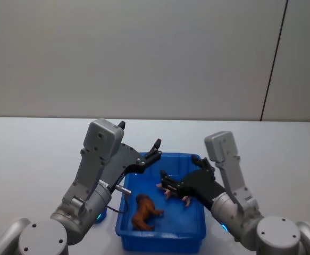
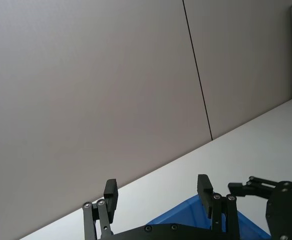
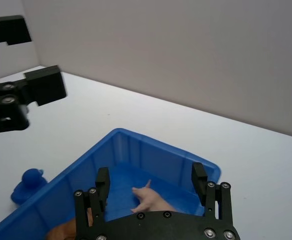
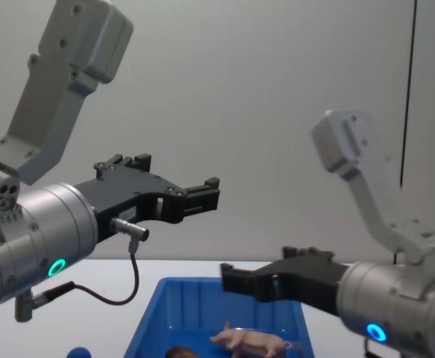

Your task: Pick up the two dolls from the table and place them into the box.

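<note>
Both dolls lay inside the bright blue rectangular plastic box, which stood on the plain white bench. The shaggy reddish-brown toy animal rested on the box floor towards its near left corner. The smooth pale pink toy pig lay on the floor nearer the box's right wall. The right tool hung low over the box, directly above the pig, its fingers spread apart and gripping nothing. The left tool hovered higher, above the box's far left rim, likewise spread wide and empty. A small blue rounded object sat on the bench just outside the box's left wall.
</note>
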